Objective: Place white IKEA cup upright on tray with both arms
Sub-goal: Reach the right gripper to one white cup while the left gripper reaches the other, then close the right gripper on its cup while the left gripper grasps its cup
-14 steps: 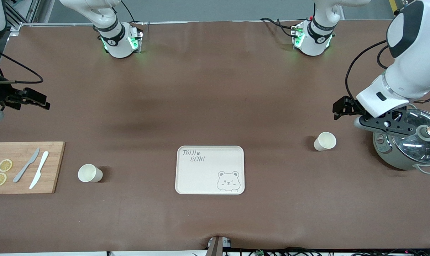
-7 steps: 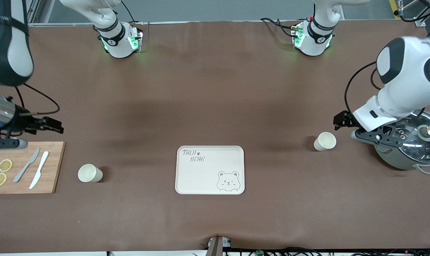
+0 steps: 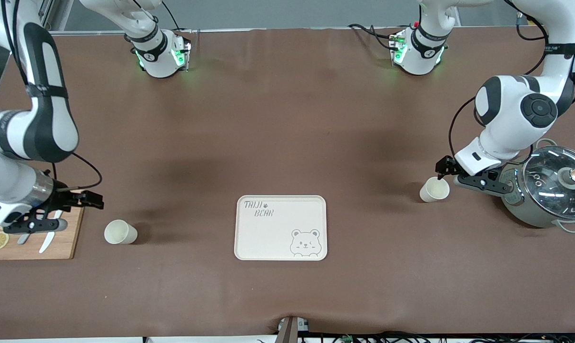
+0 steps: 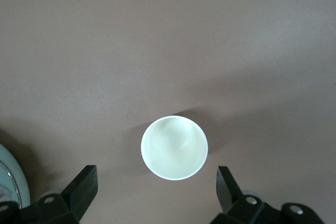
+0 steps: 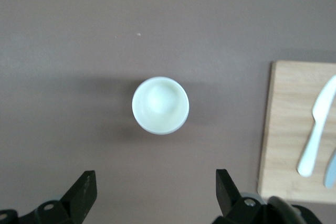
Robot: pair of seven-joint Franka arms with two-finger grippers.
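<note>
Now that both arms have swung in from the bench ends, the left gripper (image 3: 441, 169) and right gripper (image 3: 93, 200), each spread wide, hover by their cups (image 3: 434, 189) (image 3: 120, 232), so grasping looks imminent, tray (image 3: 280, 227) unfilled.

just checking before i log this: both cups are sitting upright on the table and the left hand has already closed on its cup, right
Not quite. Both cups stand upright on the table, but the left hand has not closed: the left wrist view shows its fingers spread wide either side of the cup, touching nothing. The right hand is also open, short of the other cup.
</note>
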